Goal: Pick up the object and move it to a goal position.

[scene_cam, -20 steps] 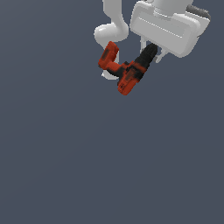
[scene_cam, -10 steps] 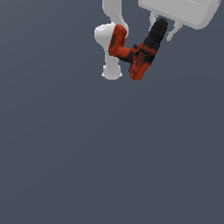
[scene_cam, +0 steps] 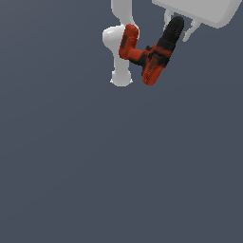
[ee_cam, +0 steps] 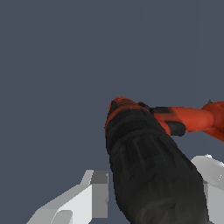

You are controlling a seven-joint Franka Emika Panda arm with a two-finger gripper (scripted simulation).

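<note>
The object is a red-orange drill (scene_cam: 151, 64) with a black chuck, hanging high above the grey floor near the exterior view's top. My gripper (scene_cam: 178, 27) is shut on the black chuck end, and the red body and handle slant down toward the exterior view's left. Most of the white hand is cut off by the frame's top edge. In the wrist view the drill (ee_cam: 148, 157) fills the space between my two white fingers (ee_cam: 89, 194), with its red handle sticking out sideways. My gripper (ee_cam: 153, 173) grips the chuck from both sides.
The arm's white base and lower links (scene_cam: 119, 54) stand just behind the drill in the exterior view. A plain dark grey floor (scene_cam: 118, 166) spreads below with no other objects on it.
The hand has risen and shifted toward the exterior view's right, carrying the drill with it. More of the hand is now past the top edge.
</note>
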